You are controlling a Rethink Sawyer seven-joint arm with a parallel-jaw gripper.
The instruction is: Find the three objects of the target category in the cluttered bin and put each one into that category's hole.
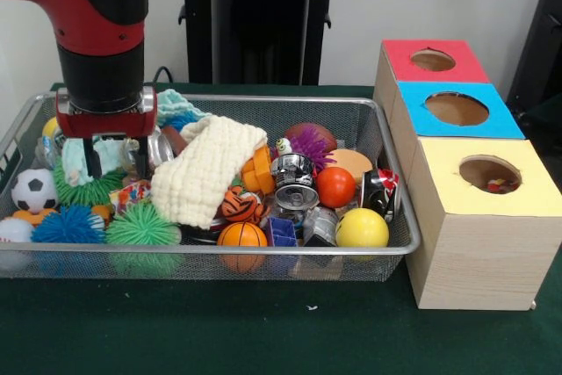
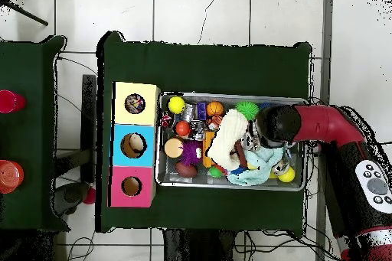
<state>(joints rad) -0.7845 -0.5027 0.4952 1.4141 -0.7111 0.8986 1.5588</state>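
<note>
The gripper (image 1: 114, 157) is down inside the bin (image 1: 399, 248) at its crowded end, fingers in view among toys, spread wide open. A cloth (image 1: 211, 169) lies beside it. The yellow hole (image 1: 489, 173) sits just past the opposite rim.

A cloth (image 1: 211, 173) lies on the clutter in the bin (image 1: 263, 256), with 3 boxes (image 1: 479, 217) beside it.

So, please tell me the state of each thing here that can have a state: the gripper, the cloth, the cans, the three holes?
gripper: down in the bin's left part, fingers open around a light blue cloth
cream cloth: crumpled, lying over other items
silver can: on its side
red hole: looks empty
blue hole: looks empty
yellow hole: something inside
</note>
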